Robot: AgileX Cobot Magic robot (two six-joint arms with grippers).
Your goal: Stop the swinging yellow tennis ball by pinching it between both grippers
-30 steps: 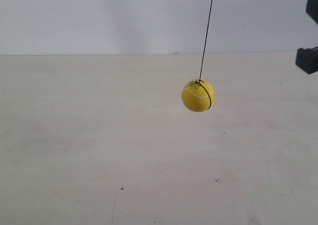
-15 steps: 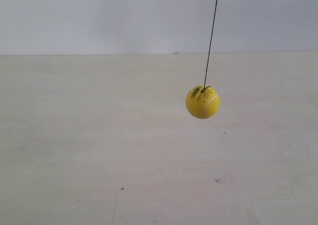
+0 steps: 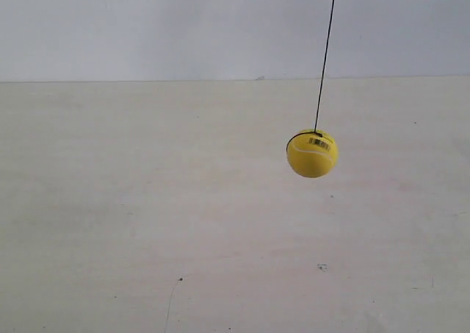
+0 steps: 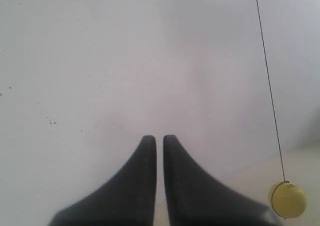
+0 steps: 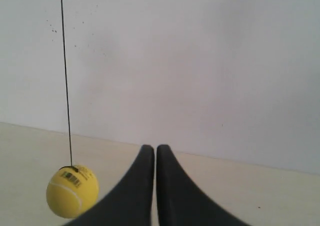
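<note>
In the exterior view, the yellow tennis ball (image 3: 312, 154) is hanging in the air on a thin dark string (image 3: 325, 57). It is hanging over the right part of the table (image 3: 147, 223) and is not touching it. The string is leaning a little, so its top end is further right than the ball. The ball is showing a curved white seam and some small black marks (image 3: 319, 142) near its top. A plain white wall (image 3: 147, 24) is standing on the far side of the table.

In the left wrist view, the left gripper (image 4: 155, 138) is pointing at the white wall. Its two black jaws are sitting almost together, with only a thin slit between them. It is holding nothing. The ball (image 4: 288, 199) is hanging off to one side, well apart from the jaw tips and looking small and pale. The string (image 4: 267, 76) is running up from it as a thin line against the wall.

In the right wrist view, the right gripper (image 5: 154, 148) is doing the same thing. Its jaws are pressed nearly together with just a sliver of a gap, and nothing is between them. The ball (image 5: 72, 191) is hanging beside this gripper, away from the tips, and it looks bigger and brighter here. Its black marks are facing this camera, just under the spot where the string (image 5: 65, 76) is joining the ball. The pale table is lying below the ball, and the white wall is rising behind it.
</note>
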